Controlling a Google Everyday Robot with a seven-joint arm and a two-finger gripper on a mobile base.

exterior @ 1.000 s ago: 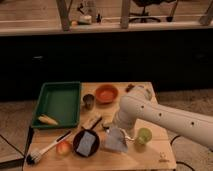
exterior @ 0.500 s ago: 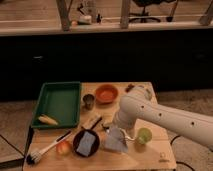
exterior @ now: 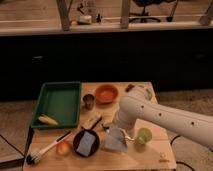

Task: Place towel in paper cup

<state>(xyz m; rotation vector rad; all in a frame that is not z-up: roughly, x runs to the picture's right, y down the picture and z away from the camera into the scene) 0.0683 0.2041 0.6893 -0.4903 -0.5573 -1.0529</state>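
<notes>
- Nothing visibly moved since the earlier frames: arm, towel and cup sit as before.
- Gripper [exterior: 120, 131] down over the front of the wooden table [exterior: 145, 159], largely hidden behind the white arm [exterior: 165, 117]; exact outline hard to make out.
- Cannot tell how the gripper stands, nor whether it actually grasps the cloth.
- Towel [exterior: 116, 141] hanging or lying directly below the gripper, top edge lost under the arm, lower part creased and resting near the table's front edge.
- Paper cup [exterior: 143, 135] upright just right of the towel, partly overlapped by the arm; contact between cup and towel not discernible.
- Round black pan [exterior: 86, 142] with blue-grey rectangle on it, just left of the towel.
- Peach-coloured fruit [exterior: 63, 147] left of the pan; brush [exterior: 46, 150] lying beside it, bristle end near the table's left corner.
- Green tray [exterior: 59, 102] at left, yellow item [exterior: 48, 120] in its front corner, identity unclear.
- Dark metal cup [exterior: 88, 101] and orange bowl [exterior: 106, 93] toward the back.
- Arm cut off at right frame edge.
</notes>
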